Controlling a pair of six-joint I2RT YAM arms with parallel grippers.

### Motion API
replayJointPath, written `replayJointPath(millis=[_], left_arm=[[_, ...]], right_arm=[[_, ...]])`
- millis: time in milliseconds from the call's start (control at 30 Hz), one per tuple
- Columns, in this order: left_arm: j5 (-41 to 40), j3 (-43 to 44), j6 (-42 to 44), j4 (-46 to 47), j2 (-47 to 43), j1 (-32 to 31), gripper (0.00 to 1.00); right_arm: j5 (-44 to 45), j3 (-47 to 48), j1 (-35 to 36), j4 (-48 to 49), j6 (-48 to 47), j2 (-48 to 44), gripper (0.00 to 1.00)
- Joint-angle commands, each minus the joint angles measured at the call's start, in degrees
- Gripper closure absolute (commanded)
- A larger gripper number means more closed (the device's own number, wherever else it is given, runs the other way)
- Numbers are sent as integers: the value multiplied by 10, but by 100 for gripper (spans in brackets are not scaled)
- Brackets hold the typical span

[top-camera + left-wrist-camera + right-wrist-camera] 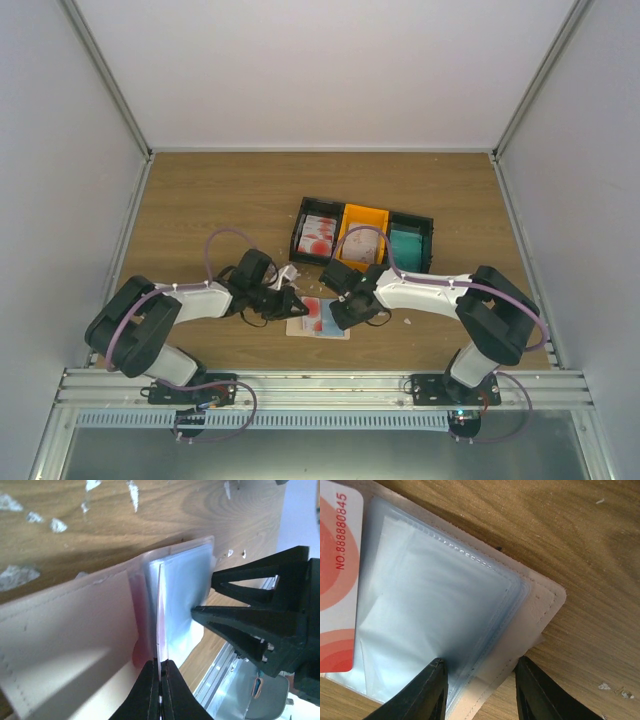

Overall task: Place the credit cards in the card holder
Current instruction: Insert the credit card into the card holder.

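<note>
- Left gripper (160, 672): fingers pressed together on a thin card (159, 605) that stands up at the fold of the holder (65, 640). The card shows edge-on in the left wrist view. Red shows through just left of it.
- Right gripper (480, 661): fingers apart, clasping nothing. One tip rests on the clear sleeves (445, 595) and the other is at the holder's beige border.
- The holder lies open on the table (220, 200), between the two grippers.
- The card (337, 580) in the left gripper is red and white, and is over the sleeves' left edge.
- More cards (318, 237) sit in the tray (300, 225) behind the holder.
</note>
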Motion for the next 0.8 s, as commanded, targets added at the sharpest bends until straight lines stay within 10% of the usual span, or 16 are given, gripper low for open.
replayJointPath(millis=[0,767], left_arm=[[-18,-21,-26,10,-12,-5,100],[21,-26,-56,98,50,-17,100]], right_arm=[[7,-16,4,-5,10,12,63],[4,-25,5,13,7,12,63]])
